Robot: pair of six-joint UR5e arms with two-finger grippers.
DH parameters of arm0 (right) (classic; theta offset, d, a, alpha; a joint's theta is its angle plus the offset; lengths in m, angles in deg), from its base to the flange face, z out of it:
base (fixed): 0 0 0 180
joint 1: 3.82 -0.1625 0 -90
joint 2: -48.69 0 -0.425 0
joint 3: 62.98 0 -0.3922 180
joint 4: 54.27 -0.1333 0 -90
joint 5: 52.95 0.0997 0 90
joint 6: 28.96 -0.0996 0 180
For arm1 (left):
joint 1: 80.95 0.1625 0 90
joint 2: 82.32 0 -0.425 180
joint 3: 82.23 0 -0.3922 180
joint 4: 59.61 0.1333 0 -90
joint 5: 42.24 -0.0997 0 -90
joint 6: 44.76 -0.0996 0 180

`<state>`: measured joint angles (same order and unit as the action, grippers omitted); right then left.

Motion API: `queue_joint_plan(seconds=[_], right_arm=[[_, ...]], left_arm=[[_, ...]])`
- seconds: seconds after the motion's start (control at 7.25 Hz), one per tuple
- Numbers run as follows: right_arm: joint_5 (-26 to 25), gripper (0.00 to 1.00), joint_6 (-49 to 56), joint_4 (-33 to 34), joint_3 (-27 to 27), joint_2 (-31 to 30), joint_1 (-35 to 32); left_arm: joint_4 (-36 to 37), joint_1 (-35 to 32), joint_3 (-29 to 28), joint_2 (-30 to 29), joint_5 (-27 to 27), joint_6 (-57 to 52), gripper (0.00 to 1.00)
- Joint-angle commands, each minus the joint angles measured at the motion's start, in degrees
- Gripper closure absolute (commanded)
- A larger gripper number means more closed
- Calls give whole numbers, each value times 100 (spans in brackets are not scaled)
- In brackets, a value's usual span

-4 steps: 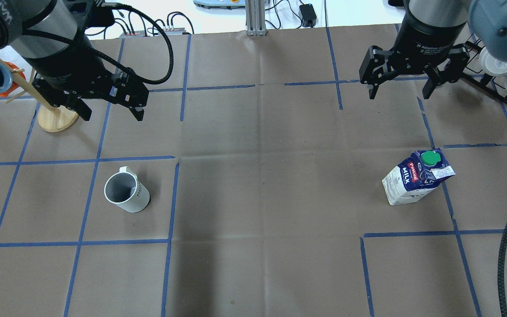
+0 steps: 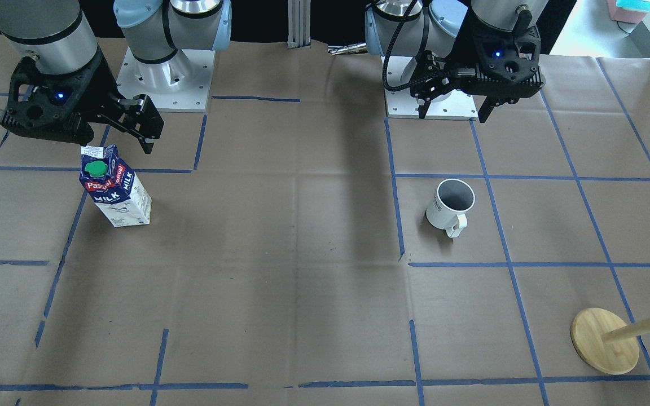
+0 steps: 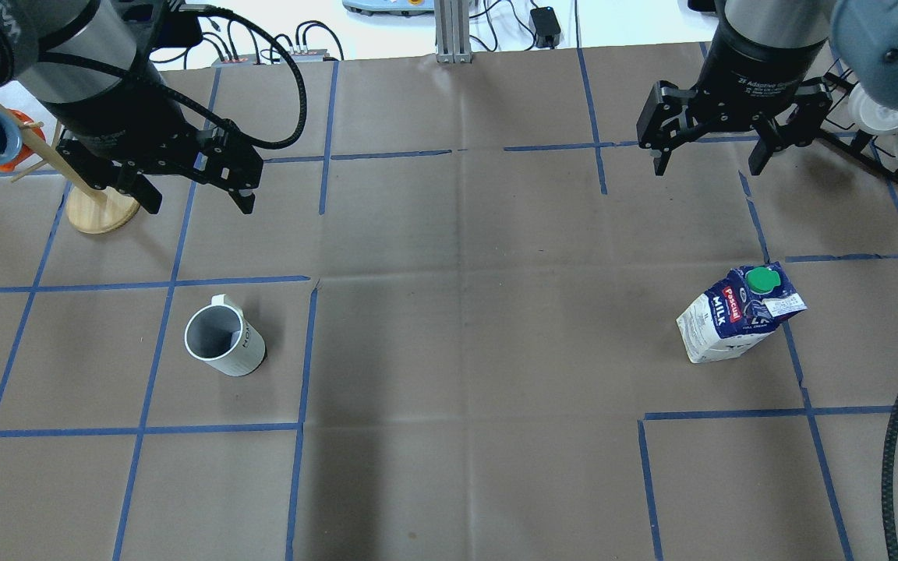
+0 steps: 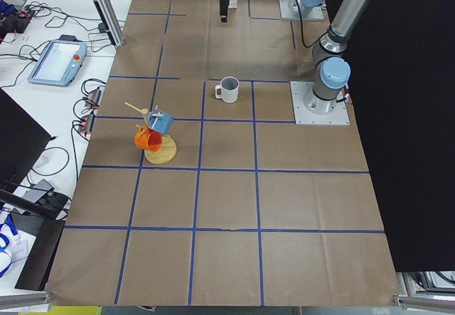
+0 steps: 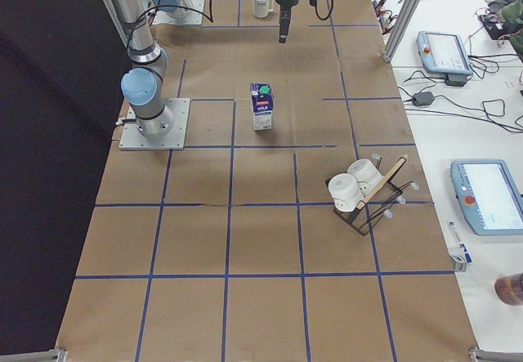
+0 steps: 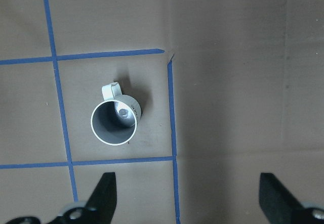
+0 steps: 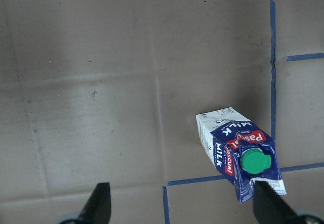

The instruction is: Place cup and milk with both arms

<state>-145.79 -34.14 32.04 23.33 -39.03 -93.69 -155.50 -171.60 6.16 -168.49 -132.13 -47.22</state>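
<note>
The white cup point(image 3: 224, 340) stands upright on the brown paper of the desk point(image 3: 464, 327). It is in front of the left arm's base, roughly midway between the robot's edge and the operators' edge and well in from the left end. Its grey inside faces up and its handle points toward the operators' edge.

The left gripper point(image 3: 201, 206) hangs above the desk with its jaws spread wide and nothing between them. It is apart from the cup, which its wrist camera sees from straight above, mouth on.

The milk carton point(image 3: 737, 323) stands upright in front of the right arm's base, about as far from the robot's edge as the cup is (the green cap is uppermost, on the dark blue gable). The right gripper point(image 3: 705, 167) also hangs above the desk, jaws wide apart and empty, not touching the carton.

A wooden mug tree point(image 4: 160, 151) on a round base, with a blue and an orange mug hung on it, stands nearer the left end, toward the operators' edge. A black wire rack point(image 5: 364, 207) holding white cups sits nearer the right end, on the operators' side.
</note>
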Motion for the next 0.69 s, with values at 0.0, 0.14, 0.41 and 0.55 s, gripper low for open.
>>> queue_joint_plan(seconds=[0.0,0.14,0.41,0.55], right_arm=[[2,0,0,0,9,0,5],[11,0,0,0,9,0,5],[37,0,0,0,26,-9,5],[55,0,0,0,26,-9,5]], left_arm=[[0,3,2,4,-11,-9,1],[-9,3,3,12,-11,-26,1],[-18,3,3,12,-20,-53,1],[-26,3,3,21,-20,-53,1]])
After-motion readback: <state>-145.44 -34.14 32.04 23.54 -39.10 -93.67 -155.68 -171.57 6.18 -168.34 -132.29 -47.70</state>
